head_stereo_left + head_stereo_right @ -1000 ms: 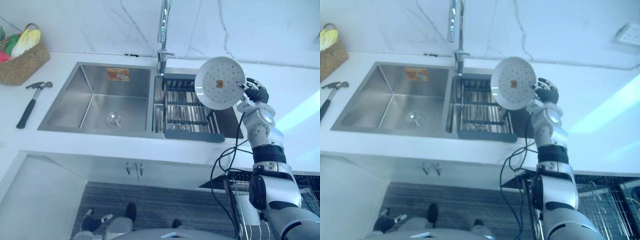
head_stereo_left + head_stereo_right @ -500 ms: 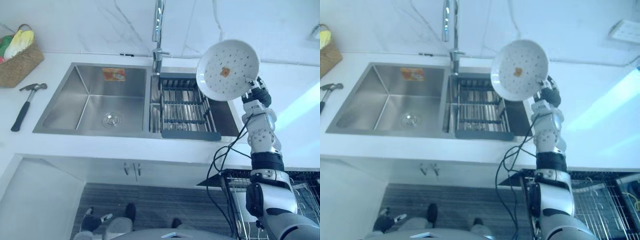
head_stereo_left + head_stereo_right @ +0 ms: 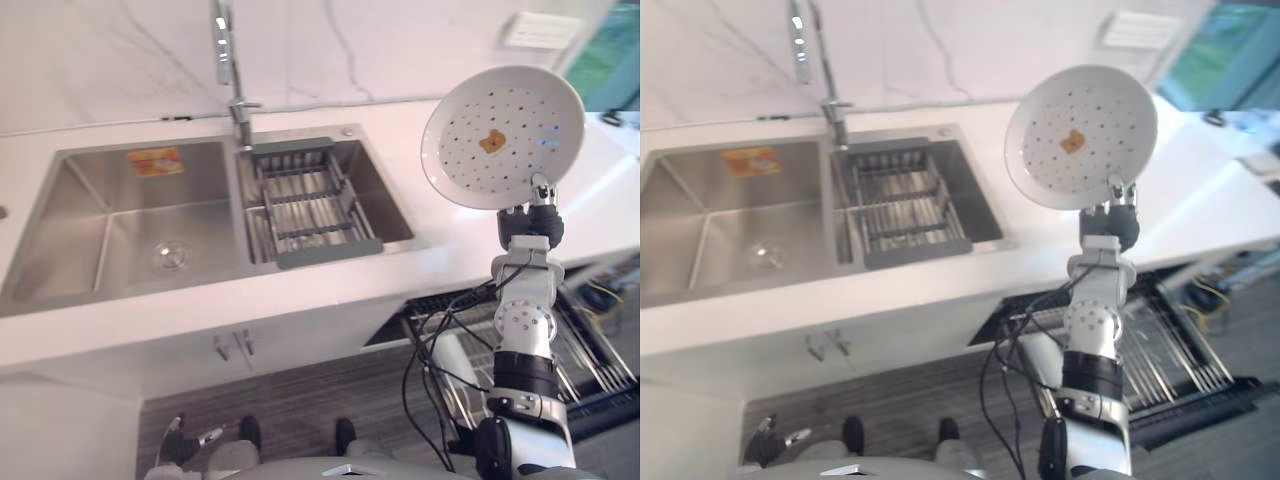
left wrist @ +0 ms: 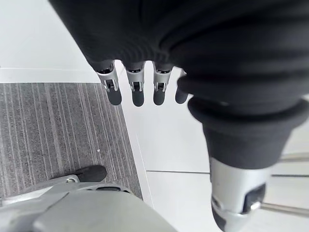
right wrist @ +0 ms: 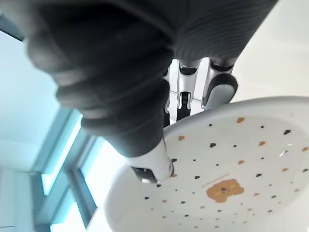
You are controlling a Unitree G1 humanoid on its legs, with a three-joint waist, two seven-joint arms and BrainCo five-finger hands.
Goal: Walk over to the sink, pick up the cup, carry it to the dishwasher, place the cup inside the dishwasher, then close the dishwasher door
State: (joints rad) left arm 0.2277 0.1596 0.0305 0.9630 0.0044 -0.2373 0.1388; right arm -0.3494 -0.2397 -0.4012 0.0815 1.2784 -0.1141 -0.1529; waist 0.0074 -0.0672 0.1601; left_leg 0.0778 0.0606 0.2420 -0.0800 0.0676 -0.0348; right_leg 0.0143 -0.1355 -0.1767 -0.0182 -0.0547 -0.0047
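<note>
I see no cup; what I hold is a white plate [image 3: 503, 137] with dark and orange specks and a small brown bear at its middle. My right hand [image 3: 532, 215] is shut on its lower rim and holds it upright, face toward me, above the counter to the right of the sink [image 3: 100, 230]. In the right wrist view the thumb [image 5: 153, 166] presses the plate's face [image 5: 227, 188] and the fingers curl behind the rim. The open dishwasher's wire rack [image 3: 1170, 350] lies below that arm. My left hand [image 4: 135, 87] hangs relaxed over the floor, holding nothing.
A double steel sink is set in the white counter, with a grey drying rack [image 3: 300, 200] in its right basin and a tall faucet [image 3: 228, 60] behind. A white socket plate [image 3: 540, 28] sits on the marble wall. Grey striped flooring [image 4: 48, 130] runs below.
The camera has swung right, so the sink has slid left and the basket and hammer have left view. My right hand has carried the plate from over the drying rack to above the counter right of the sink.
</note>
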